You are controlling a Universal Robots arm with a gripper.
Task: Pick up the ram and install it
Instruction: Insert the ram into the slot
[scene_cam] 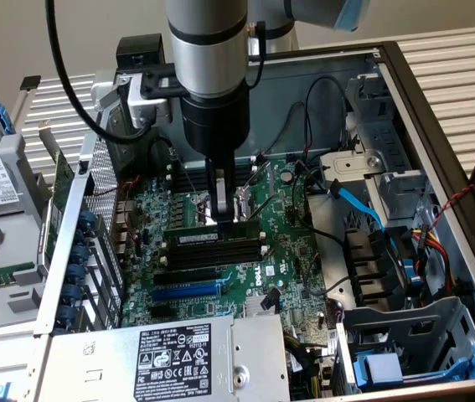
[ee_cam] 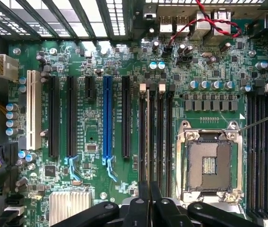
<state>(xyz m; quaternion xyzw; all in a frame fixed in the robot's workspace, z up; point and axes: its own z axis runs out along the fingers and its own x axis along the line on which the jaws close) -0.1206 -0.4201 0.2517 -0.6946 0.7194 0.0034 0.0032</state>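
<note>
Exterior view: gripper (scene_cam: 224,216) above ram (scene_cam: 197,239).

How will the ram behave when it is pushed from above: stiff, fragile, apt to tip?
The ram is a thin board, so probably stiff lengthwise yet fragile under sideways force. It stands on edge among the black sockets, so it likely cannot tip. Its slim size suggests it is light.

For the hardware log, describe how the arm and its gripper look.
The arm is a thick silver-grey cylinder ringed by a black band, with a light blue cap at a joint above. Below it sits a black cylindrical wrist section, and a black cable loops down beside it. The gripper is narrow, dark and metallic; in the wrist view its black fingers show.
</note>
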